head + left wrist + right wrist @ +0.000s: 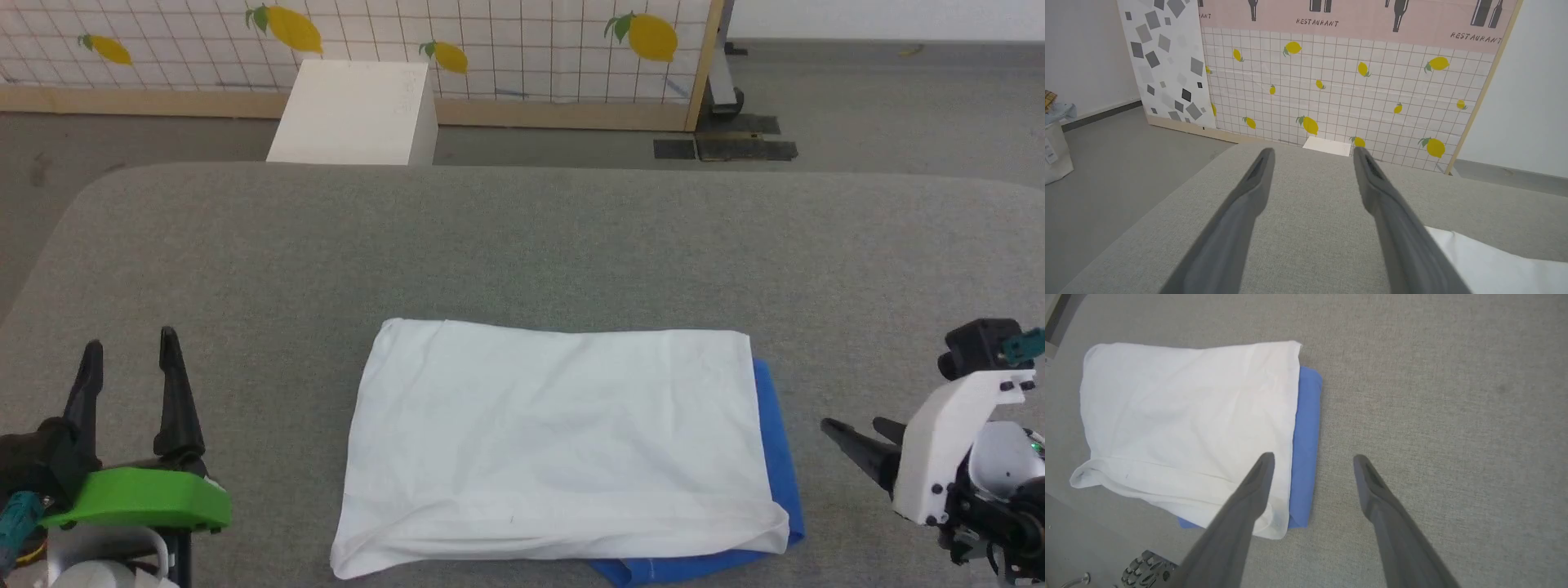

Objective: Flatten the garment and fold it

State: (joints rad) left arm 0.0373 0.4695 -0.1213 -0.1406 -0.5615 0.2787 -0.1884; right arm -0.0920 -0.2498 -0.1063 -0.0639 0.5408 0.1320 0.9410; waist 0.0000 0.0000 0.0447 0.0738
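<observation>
Grippers sit nearest: the left gripper (131, 343) and the right gripper (853, 425) both stand spread and empty, touching nothing. Between them the garment (555, 441) lies on the grey table (522, 237), folded into a compact rectangle, white panel over blue. Folding looks finished; at most its loose near hem wants tidying. Beyond stands a white box (359, 114).

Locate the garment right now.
Head view: the garment lies folded on the grey table near its front edge, between the left gripper and right gripper, touching neither.
</observation>
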